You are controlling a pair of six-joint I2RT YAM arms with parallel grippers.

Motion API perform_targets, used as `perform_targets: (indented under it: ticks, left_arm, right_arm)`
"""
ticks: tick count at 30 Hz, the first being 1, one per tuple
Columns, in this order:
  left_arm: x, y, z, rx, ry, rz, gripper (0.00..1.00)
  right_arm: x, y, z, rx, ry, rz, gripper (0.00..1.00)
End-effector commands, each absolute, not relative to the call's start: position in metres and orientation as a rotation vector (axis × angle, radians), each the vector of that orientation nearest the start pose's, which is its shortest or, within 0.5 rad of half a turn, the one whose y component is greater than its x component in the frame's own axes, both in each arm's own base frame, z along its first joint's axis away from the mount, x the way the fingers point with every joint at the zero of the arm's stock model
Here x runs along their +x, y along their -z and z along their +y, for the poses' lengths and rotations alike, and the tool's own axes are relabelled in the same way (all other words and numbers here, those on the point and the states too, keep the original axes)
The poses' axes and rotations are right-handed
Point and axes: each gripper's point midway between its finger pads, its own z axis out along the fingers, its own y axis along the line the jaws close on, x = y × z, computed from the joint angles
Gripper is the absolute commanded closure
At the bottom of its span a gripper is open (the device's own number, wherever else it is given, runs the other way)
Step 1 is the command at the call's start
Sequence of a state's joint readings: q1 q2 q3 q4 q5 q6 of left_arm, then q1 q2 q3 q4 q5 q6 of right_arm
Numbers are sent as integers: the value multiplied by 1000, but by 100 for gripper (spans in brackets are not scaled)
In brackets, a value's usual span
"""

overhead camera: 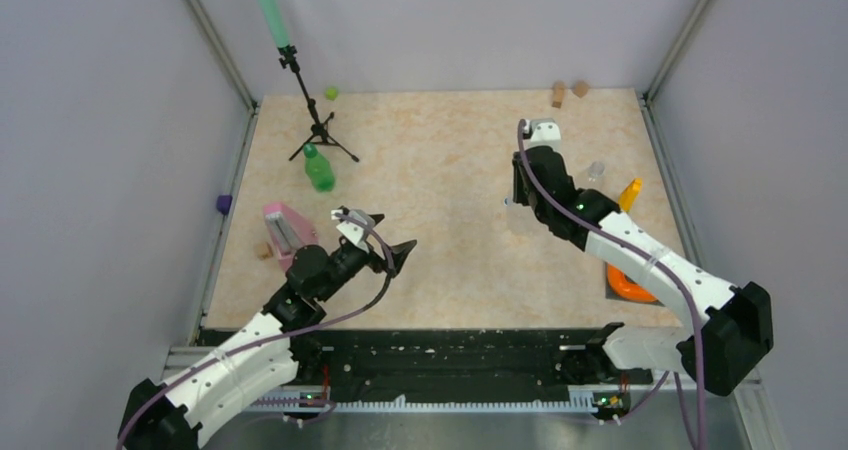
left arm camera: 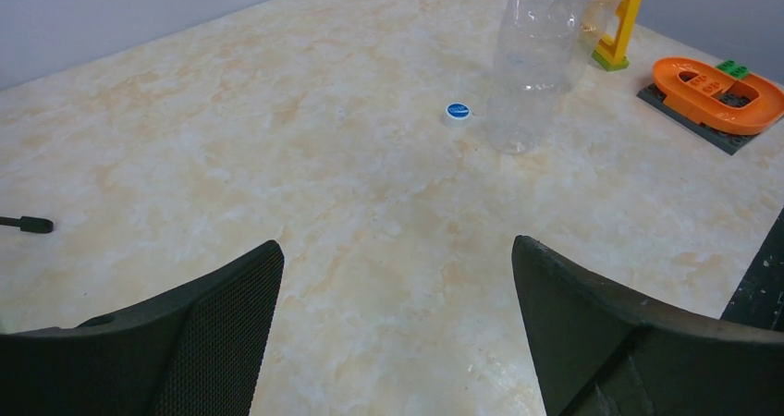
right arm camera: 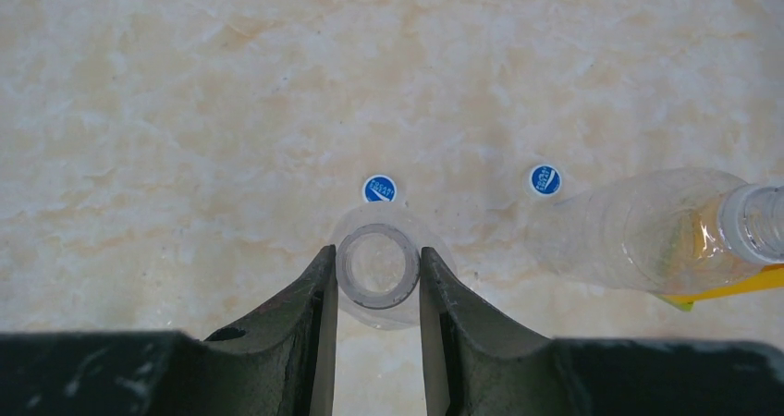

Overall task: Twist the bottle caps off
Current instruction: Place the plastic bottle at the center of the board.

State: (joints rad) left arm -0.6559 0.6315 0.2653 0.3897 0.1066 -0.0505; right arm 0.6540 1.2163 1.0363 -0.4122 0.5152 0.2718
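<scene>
An uncapped clear bottle [right arm camera: 377, 293] is clamped at its neck by the right gripper [right arm camera: 376, 254], standing on the table [right arm camera: 139, 111]. A blue cap [right arm camera: 379, 189] lies just beyond it. A second blue cap [right arm camera: 545, 179] is seen touching a second clear bottle [right arm camera: 647, 240]. The left gripper [left arm camera: 398, 250] is held wide apart, empty, above the table.

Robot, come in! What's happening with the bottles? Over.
Left tool open, empty. Right tool shut on uncapped clear bottle. Two blue caps lie on table. Green bottle capped, tripod close behind.
</scene>
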Motion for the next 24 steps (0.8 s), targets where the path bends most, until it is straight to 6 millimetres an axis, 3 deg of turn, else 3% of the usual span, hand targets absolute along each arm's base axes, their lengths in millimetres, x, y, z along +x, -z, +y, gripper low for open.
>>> perform_targets:
  ticks: [1, 11, 17, 24]
  left_arm:
    - [231, -206, -202, 528, 642, 1459, 7]
    - [232, -202, -202, 530, 642, 1471, 6]
    - [232, -199, -204, 533, 647, 1482, 6]
    - [232, -197, -204, 532, 648, 1490, 6]
  right_arm:
    - [335, -228, 145, -55, 1, 2042, 100]
    - [341, -208, 138, -20, -50, 2077, 87]
    - [341, -206, 137, -11, -58, 2080, 66]
    - [340, -208, 136, -11, -60, 2074, 61]
